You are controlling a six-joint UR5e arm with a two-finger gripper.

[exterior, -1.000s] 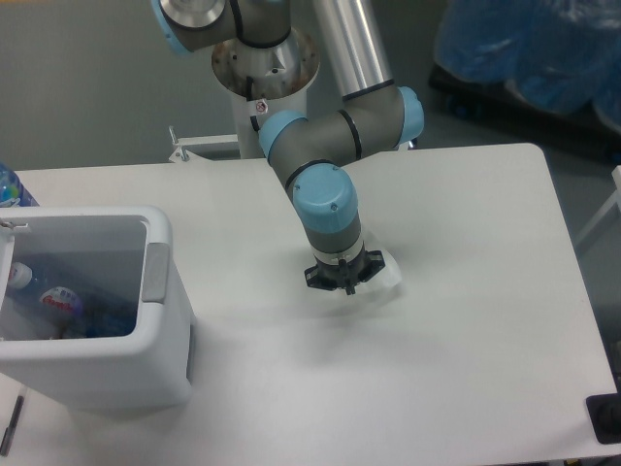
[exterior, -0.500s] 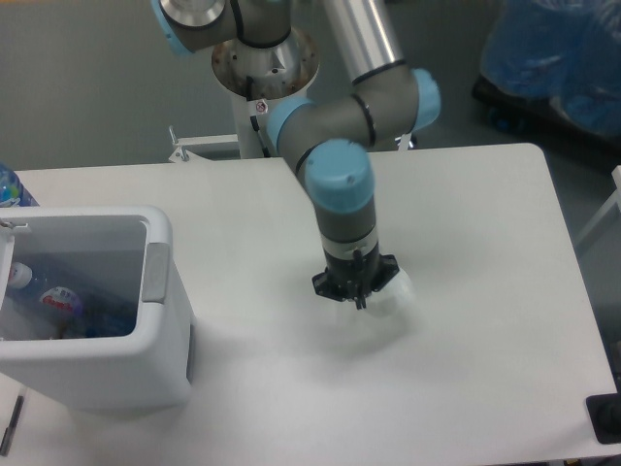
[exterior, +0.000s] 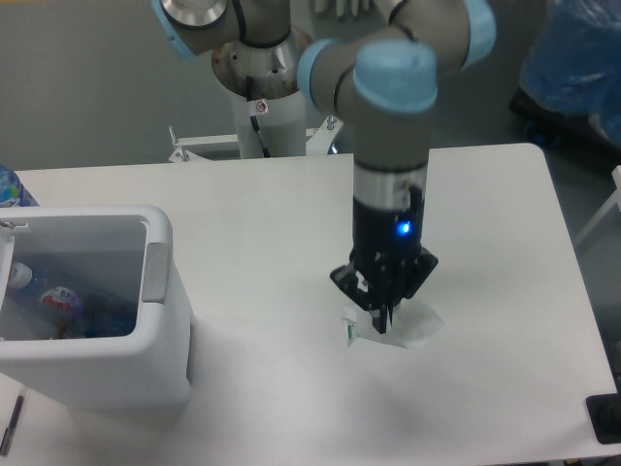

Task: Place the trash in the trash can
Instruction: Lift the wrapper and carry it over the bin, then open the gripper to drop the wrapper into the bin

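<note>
1. The gripper [exterior: 381,316] hangs just right of frame centre, pointing down at a slant over the table [exterior: 485,243], a blue light glowing on its wrist.
2. Under its tips hangs the crumpled white wrapper [exterior: 408,330], lifted off the surface and spreading out to the lower right of the fingers.
3. The fingers look drawn close together and seem to meet the wrapper's left edge, and with it clear of the table I can tell that they have truly pinched it.
4. The lift makes sense: the thin film is already pinched and being carried.
5. The trash can [exterior: 155,282] stands well apart at the left edge of the frame, mouth open upward, ready for a drop.
6. Inside it, several bottles [exterior: 58,303] already lie at the bottom, so by my reckoning only the wrapper remains.
</note>
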